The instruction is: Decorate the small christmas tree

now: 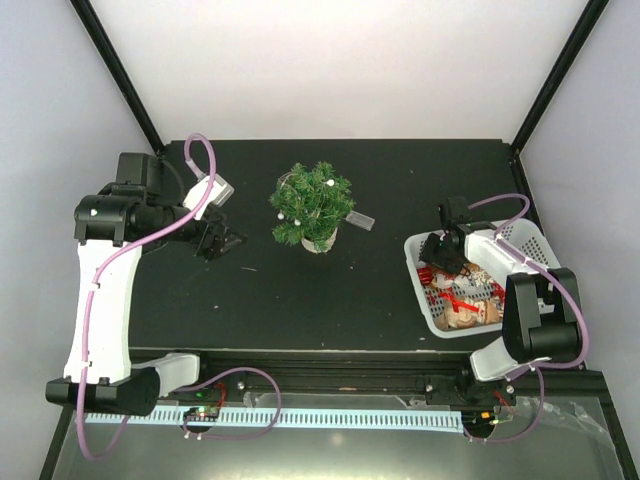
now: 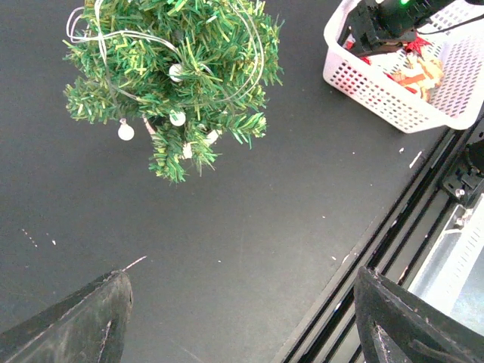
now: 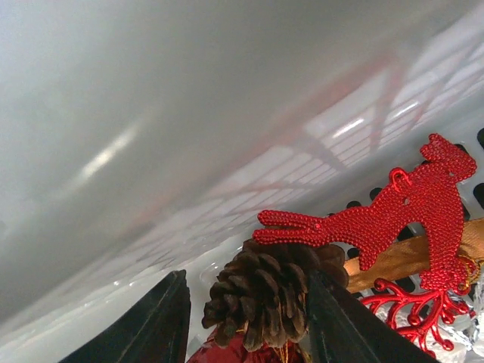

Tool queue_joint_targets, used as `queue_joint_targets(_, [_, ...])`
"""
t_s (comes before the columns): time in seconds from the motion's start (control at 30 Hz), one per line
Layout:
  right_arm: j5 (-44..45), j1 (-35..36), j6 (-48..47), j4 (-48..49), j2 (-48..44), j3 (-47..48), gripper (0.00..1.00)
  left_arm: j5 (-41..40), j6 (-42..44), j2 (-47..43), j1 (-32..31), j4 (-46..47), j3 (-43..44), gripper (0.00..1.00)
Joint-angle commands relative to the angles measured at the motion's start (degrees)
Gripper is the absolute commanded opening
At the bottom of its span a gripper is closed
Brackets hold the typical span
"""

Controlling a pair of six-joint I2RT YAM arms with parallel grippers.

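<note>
The small christmas tree (image 1: 312, 206) stands mid-table in its white pot (image 1: 319, 243), with a wire of small white bulbs wound on it; it also shows in the left wrist view (image 2: 174, 76). My left gripper (image 1: 215, 240) hovers left of the tree, open and empty (image 2: 242, 276). My right gripper (image 1: 443, 250) is down inside the white basket (image 1: 520, 238). In the right wrist view it is open (image 3: 246, 283), its fingers either side of a brown pine cone (image 3: 265, 299). The right finger touches the cone; the left stands apart. A red glitter reindeer ornament (image 3: 393, 219) lies just behind it.
The basket (image 2: 378, 87) holds several red and gold ornaments (image 1: 465, 300). A small clear piece (image 1: 360, 218) lies right of the tree. Black frame posts (image 1: 120, 75) stand at the back corners. A metal rail (image 2: 393, 227) runs along the near table edge.
</note>
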Motion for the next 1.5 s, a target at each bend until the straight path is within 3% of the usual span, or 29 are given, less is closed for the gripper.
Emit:
queue_joint_targets(0.0, [1.1, -0.4, -0.5, 0.8, 0.5, -0.4, 0.44, 1.1, -0.4, 0.8, -0.2, -0.6, 1.6, 0.81])
queue_joint_targets(0.33, [0.9, -0.4, -1.1, 0.8, -0.8, -2.2, 0.56, 1.4, -0.3, 1.6, -0.2, 0.1, 1.9, 0.81])
queue_joint_targets(0.77, [1.1, -0.5, -0.5, 0.5, -3.1, -4.1, 0.19, 1.7, -0.3, 1.9, -0.2, 0.5, 2.7, 0.81])
queue_joint_targets(1.47, [4.3, -0.5, -3.4, -14.0, -15.8, 5.3, 0.25, 3.0, -0.3, 2.4, -0.2, 1.3, 2.1, 0.81])
